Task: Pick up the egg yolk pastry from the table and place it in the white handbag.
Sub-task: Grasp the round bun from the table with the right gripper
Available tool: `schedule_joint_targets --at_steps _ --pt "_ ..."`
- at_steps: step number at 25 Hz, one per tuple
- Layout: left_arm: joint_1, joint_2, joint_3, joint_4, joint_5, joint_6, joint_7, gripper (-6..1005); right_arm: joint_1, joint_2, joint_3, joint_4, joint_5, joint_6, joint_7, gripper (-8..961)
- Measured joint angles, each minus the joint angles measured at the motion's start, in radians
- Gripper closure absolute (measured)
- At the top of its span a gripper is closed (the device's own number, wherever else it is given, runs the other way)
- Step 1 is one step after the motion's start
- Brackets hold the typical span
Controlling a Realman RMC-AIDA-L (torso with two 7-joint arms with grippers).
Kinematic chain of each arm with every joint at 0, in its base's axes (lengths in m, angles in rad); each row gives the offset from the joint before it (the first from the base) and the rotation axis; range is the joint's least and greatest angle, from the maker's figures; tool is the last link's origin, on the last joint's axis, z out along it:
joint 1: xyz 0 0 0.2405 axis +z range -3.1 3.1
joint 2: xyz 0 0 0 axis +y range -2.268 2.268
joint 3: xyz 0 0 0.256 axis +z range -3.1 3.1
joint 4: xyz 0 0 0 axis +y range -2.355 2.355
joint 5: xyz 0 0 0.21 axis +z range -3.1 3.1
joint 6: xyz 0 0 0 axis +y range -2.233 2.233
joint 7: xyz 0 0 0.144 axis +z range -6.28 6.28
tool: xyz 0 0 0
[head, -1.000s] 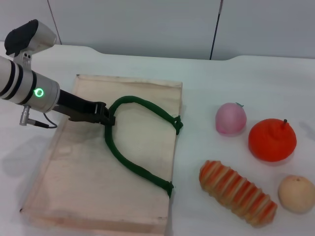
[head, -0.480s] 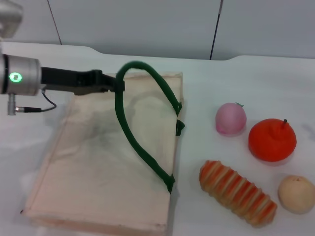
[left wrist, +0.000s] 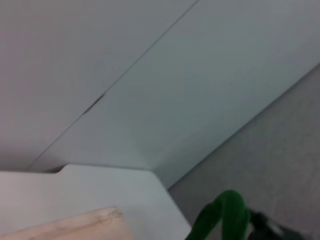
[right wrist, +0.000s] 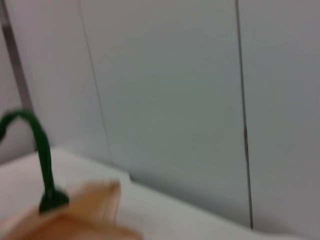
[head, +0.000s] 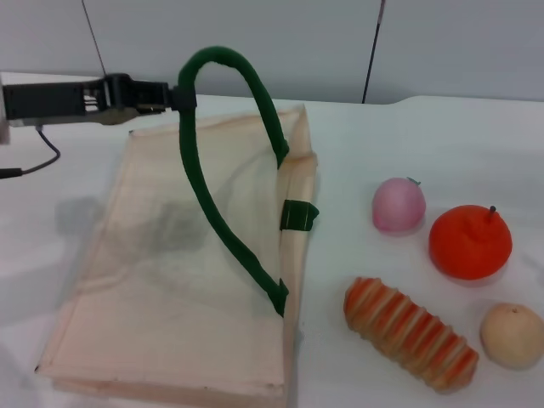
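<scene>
Left gripper [head: 174, 95] clamped on the top of one dark green rope handle [head: 223, 161], high above the table at the far-left of the head view; the handle arches up taut from its two anchor points on the white handbag [head: 161, 280]. Upper cloth layer lifted along the bag's right edge, mouth beginning to gape toward the food items; second handle only glimpsed as a green stub [head: 298, 215] at that edge. Left wrist view shows just the green rope [left wrist: 222, 216] and a corner of the cloth. Right gripper not in view in the head picture; its wrist camera looks across at the raised handle [right wrist: 37, 155] from a distance. Egg yolk pastry [head: 512, 335] sits on the table [head: 382, 136] at near right, just beside the end of the striped bread [head: 410, 333], below the orange fruit [head: 470, 241], well apart from the bag; pink fruit [head: 399, 205] farther back. Judgement: pastry likely light, matte so not slippery, probably crumbly, so gentle squeeze only. Take it across its widest part, fingers coming down from above, one finger slipped into the narrow gap on the bread side. Bag cloth is limp; the mouth will sag unless the handle is held up.
</scene>
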Motion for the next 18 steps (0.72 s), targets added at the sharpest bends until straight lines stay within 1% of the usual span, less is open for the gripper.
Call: schedule_joint_targets --at_steps 4,9,14,18 --pt "0.016 0.0 0.0 -0.035 -0.052 0.067 0.0 879 0.0 0.005 0.04 -0.074 -0.136 0.069 0.023 93" --pt "0.039 0.0 0.0 -0.073 -0.122 0.14 -0.013 878 -0.002 0.009 0.05 -0.135 -0.238 0.12 0.049 94" --pt "0.05 0.0 0.0 -0.076 -0.137 0.145 -0.025 878 0.001 0.01 0.047 -0.148 -0.363 0.128 0.081 95" --pt "0.051 0.001 0.0 -0.077 -0.146 0.147 -0.034 878 0.025 0.02 0.038 -0.149 -0.453 0.131 0.099 95"
